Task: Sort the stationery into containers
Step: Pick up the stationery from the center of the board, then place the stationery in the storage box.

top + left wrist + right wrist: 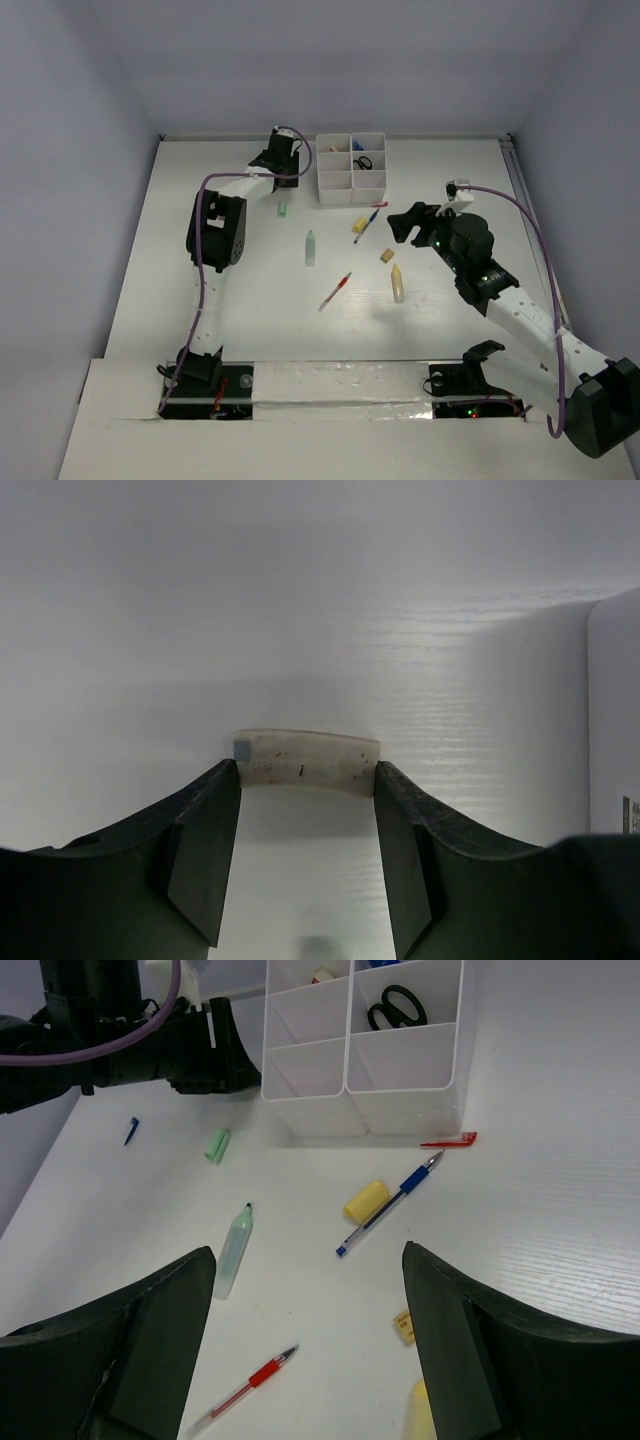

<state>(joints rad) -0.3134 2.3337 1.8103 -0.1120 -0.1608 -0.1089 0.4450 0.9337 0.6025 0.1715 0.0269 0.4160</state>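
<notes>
We see a white wood-grain table (250, 310) and grey walls (350, 60), with the organizer tray (352, 196) at the far edge. The left gripper (305, 780) holds a beige eraser (305, 758) just off the table. The right gripper (308, 1252) is spread and empty.

The white plastic compartment tray (400, 1110) runs off the top edge; a cut-off scrap (322, 974) inside it, perhaps an eraser, is unidentifiable.
</notes>
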